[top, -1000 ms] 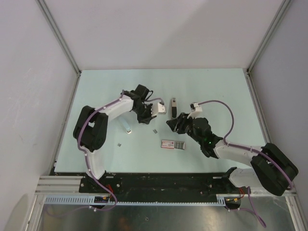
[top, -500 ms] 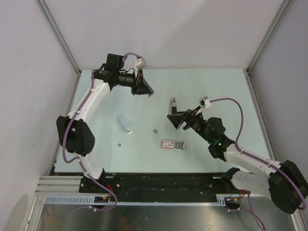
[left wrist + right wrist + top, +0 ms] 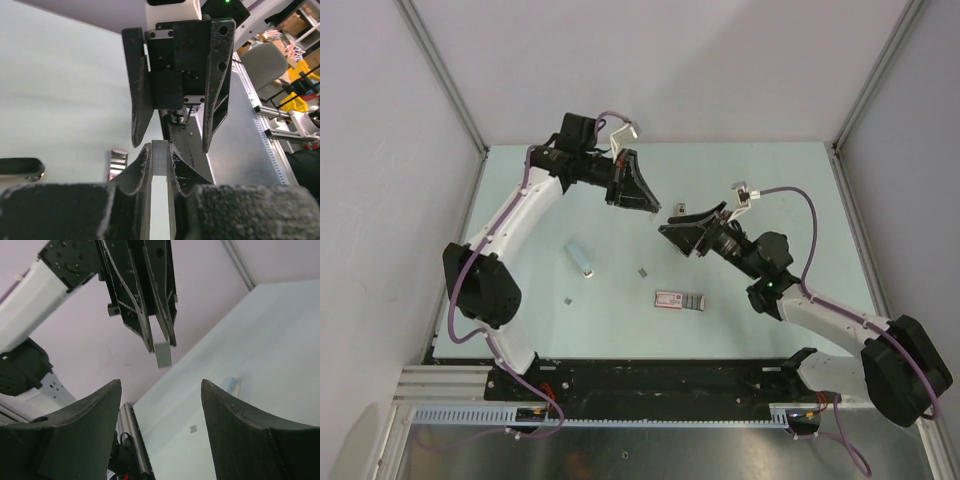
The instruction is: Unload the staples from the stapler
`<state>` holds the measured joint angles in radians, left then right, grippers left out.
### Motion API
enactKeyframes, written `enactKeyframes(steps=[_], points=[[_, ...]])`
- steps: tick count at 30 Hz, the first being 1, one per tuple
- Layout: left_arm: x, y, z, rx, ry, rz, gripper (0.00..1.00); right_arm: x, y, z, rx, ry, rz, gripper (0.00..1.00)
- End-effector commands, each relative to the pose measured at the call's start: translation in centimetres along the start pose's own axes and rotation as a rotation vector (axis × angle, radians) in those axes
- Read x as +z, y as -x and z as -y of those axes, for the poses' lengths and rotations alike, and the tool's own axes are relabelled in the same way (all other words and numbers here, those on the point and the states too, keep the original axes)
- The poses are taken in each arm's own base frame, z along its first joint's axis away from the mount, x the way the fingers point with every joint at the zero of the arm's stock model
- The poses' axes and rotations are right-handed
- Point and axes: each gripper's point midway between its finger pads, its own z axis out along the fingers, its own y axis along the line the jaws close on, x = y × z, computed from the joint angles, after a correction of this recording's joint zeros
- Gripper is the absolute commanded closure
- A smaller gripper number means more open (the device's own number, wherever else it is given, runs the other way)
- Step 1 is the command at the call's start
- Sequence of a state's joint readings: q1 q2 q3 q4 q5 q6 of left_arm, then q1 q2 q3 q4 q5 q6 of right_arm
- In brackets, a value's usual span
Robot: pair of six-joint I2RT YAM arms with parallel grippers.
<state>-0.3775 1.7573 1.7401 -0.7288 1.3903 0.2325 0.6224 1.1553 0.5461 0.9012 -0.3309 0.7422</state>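
A: Holding the staples: left gripper (image 3: 648, 200) pinches a grey strip (image 3: 162, 355) up in the air. It faces the right gripper (image 3: 668, 222), whose jaws are spread with nothing between them.
B: Stapler?
A: Stapler (image 3: 678, 208) lies on the table (image 3: 770, 180), mostly hidden under the right gripper. A loose bit (image 3: 642, 271) lies nearer the bases.
B: Handling?
A: Likely very light, thin, slick metal. The strip would probably snap apart if bent. Best taken flat across its faces at the free end, with a gentle squeeze.
B: Change from a second ago?
A: Left gripper was low beside the stapler, then swung up and back, and now aims at the right one. Right gripper has lifted and tilted toward it, jaws wider.
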Motion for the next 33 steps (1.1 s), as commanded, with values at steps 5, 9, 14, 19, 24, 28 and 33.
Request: enactKeyframes(steps=[5, 9, 14, 19, 24, 28, 33], points=[[0.2, 0.9, 4.8, -0.002, -0.116, 0.015, 0.96, 1.3, 3.0, -3.6, 0.011, 0.156, 0.078, 0.33], [0.3, 0.8, 5.0, 0.000, -0.117, 0.013, 0.96, 1.7, 2.6, -3.8, 0.011, 0.165, 0.065, 0.36], [0.5, 0.7, 5.5, 0.001, -0.124, 0.009, 0.96, 2.4, 2.0, -3.6, 0.003, 0.156, 0.057, 0.39], [0.8, 0.7, 5.7, 0.004, -0.123, 0.003, 0.96, 3.1, 2.1, -3.6, 0.000, 0.163, 0.065, 0.44], [0.8, 0.6, 5.6, 0.004, -0.116, 0.002, 0.96, 3.4, 2.3, -3.6, 0.002, 0.162, 0.076, 0.52], [0.8, 0.4, 5.6, 0.002, -0.113, 0.001, 0.96, 3.5, 2.3, -3.5, 0.009, 0.165, 0.079, 0.59], [0.8, 0.2, 5.5, -0.001, -0.110, -0.001, 0.95, 3.7, 2.3, -3.5, 0.015, 0.164, 0.085, 0.70]])
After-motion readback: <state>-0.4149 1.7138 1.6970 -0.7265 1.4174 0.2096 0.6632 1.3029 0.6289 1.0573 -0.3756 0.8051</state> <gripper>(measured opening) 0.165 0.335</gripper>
